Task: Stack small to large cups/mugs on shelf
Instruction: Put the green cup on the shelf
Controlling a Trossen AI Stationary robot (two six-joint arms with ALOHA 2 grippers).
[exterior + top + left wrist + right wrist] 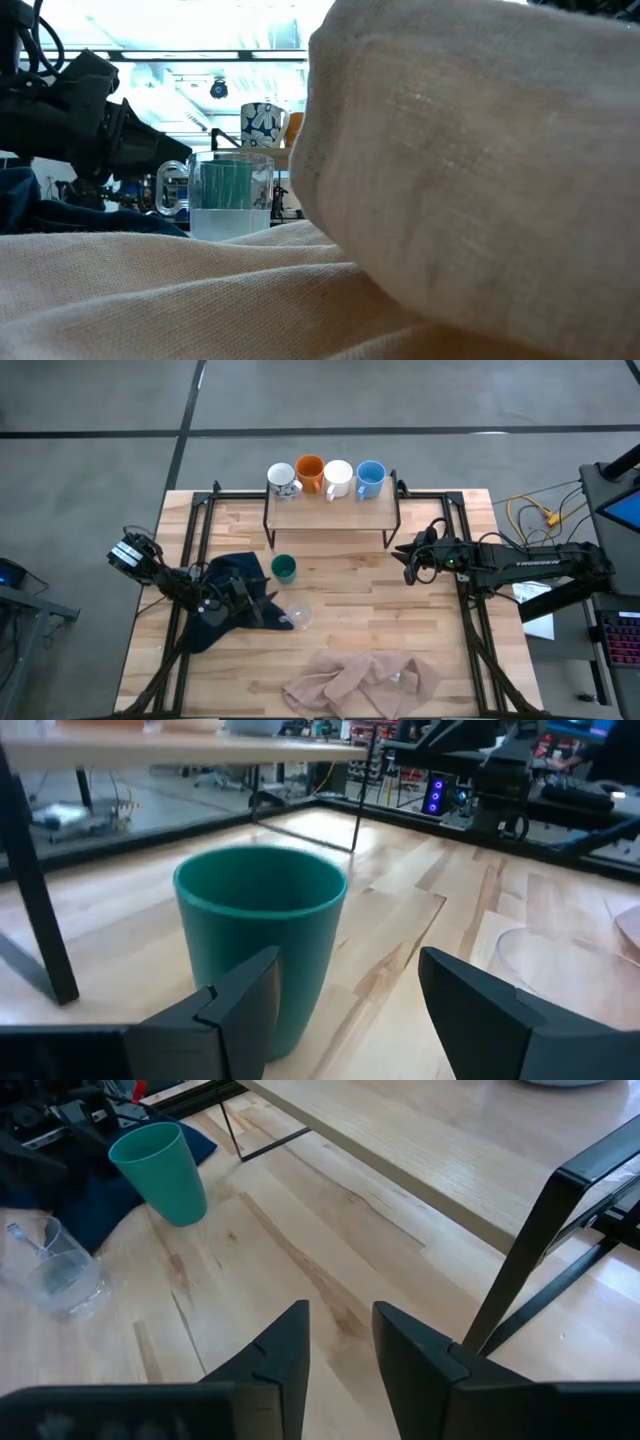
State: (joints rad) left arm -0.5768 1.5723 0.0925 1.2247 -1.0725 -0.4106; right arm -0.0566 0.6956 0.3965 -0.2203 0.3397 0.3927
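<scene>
On the light-wood shelf [330,510] with thin black legs, four glossy mugs are standing in a row: patterned white [282,480], orange [310,472], plain white [337,478] and light blue [370,478]. The smooth green cup [262,935] is standing empty on the tabletop [360,610] before the shelf, while the clear glass cup [298,616], probably empty too, is sitting beside the dark blue cloth [235,595]. The left gripper [345,1005] is pointing at the green cup with fingers apart and gripping nothing, the right gripper [340,1350] is waiting near the shelf's leg with fingers narrowly apart, and the wrinkled beige cloth [470,200] is hiding most of the low view.

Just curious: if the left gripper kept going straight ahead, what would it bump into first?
Most likely the green cup: it stands right ahead of the open left gripper, slightly off centre, with the shelf beyond it.
</scene>
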